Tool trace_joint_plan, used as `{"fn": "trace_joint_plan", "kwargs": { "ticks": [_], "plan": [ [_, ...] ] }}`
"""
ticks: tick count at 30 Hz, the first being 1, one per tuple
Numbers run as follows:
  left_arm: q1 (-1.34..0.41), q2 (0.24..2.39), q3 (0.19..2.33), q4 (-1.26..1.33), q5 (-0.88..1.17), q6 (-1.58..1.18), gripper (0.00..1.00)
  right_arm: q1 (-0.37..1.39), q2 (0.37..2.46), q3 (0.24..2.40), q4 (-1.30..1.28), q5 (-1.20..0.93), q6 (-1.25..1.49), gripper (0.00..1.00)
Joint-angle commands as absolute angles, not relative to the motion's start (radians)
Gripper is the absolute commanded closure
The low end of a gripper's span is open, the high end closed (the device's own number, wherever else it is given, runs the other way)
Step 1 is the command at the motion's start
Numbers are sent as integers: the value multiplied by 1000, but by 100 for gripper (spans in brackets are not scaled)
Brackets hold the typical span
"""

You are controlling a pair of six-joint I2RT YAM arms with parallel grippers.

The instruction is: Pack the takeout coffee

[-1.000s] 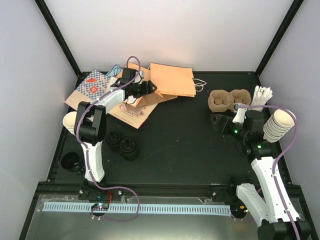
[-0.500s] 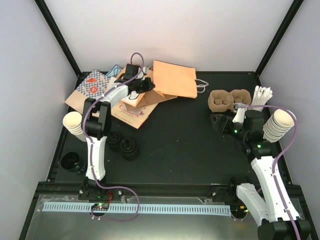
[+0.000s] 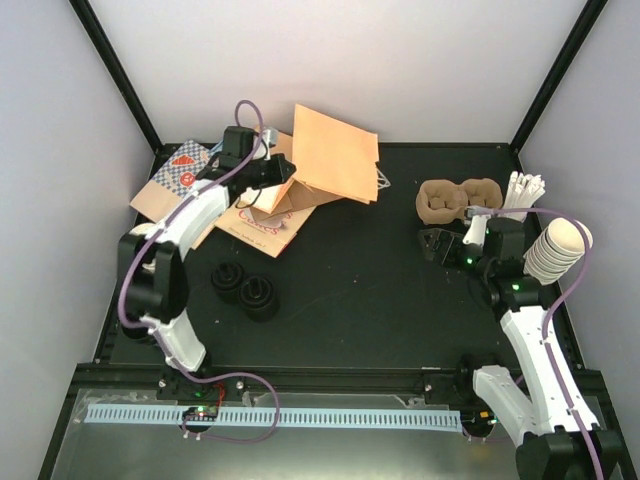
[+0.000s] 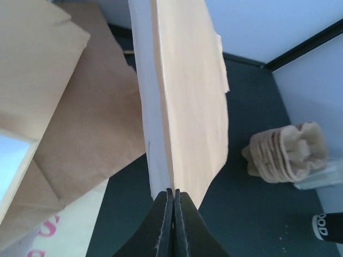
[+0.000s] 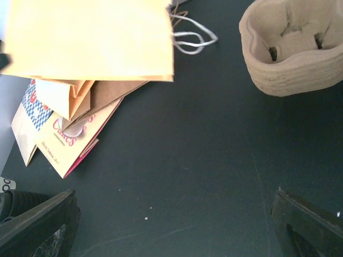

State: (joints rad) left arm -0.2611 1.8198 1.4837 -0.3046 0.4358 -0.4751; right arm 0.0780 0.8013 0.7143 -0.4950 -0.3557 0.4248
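While the left fingers (image 4: 173, 214) pinch an edge of a tan paper bag (image 4: 187, 96), tilted up over the other bags (image 3: 260, 215) at the table's (image 3: 360, 290) far left, the right fingers (image 3: 437, 245) hang spread wide, near the brown pulp carrier (image 3: 458, 200) sitting far right

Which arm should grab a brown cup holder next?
Right, probably. The right gripper is open just beside the pulp cup carriers; the left gripper is shut on the orange paper bag.
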Motion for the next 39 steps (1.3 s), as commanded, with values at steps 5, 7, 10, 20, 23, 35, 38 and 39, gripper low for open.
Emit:
{"fn": "trace_joint_plan", "kwargs": {
  "ticks": [5, 7, 10, 20, 23, 35, 38, 39],
  "plan": [
    [-244, 1475, 1287, -296, 406, -461, 98, 81, 842, 761, -502, -438, 418, 0],
    [-244, 1395, 1243, -305, 451, -464, 98, 81, 847, 762, -495, -465, 427, 0],
    [-242, 1293, 1172, -308, 536, -472, 98, 81, 856, 759, -471, -541, 439, 0],
    [-239, 973, 896, -223, 710, -608, 98, 81, 852, 749, -395, -700, 480, 0],
    [-239, 910, 808, -133, 794, -691, 98, 81, 843, 747, -380, -725, 490, 1],
    [-239, 784, 642, -20, 872, -758, 98, 81, 826, 745, -346, -822, 530, 28],
    [-239, 777, 641, -15, 879, -755, 98, 81, 835, 743, -363, -810, 530, 33],
    [-239, 774, 641, -9, 882, -756, 98, 81, 838, 740, -366, -810, 531, 34]
  ]
}}
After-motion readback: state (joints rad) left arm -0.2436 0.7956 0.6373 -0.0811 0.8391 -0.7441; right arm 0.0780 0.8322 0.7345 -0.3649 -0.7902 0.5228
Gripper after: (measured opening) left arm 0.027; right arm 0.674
